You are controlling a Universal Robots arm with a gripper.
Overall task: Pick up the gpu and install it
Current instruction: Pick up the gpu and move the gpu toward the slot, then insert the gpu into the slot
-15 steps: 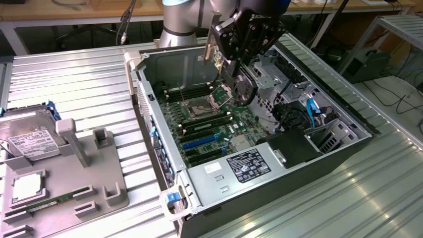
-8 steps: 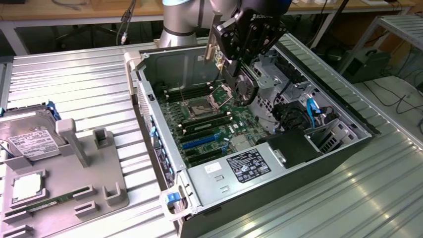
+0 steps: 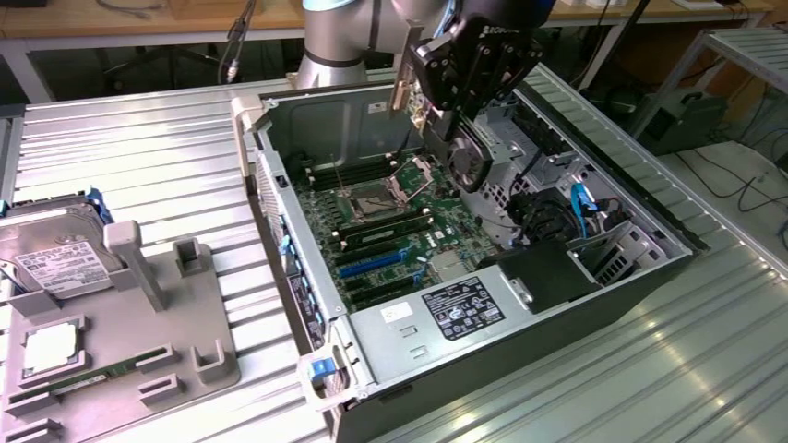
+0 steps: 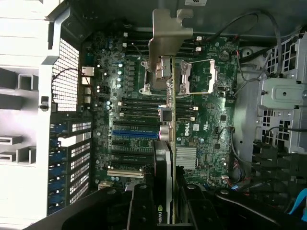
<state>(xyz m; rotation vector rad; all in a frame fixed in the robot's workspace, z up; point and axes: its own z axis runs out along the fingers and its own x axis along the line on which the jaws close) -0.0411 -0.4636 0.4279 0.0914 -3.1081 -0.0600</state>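
Ridged metal bench (image 3: 148,157) carries the open computer case (image 3: 327,125). From my station I see the fingers (image 4: 141,206) partly closed and clamped on the gpu (image 3: 466,155). It hangs on edge over the case's motherboard (image 3: 394,221), with its silver bracket (image 4: 168,38) toward the case's rear wall.

Your outside camera sits high and far back, looking down at the whole open computer case (image 3: 518,365). Your wrist camera is much closer — it looks straight down past the gpu (image 4: 167,48) into the case. Both see the green motherboard (image 4: 204,120).
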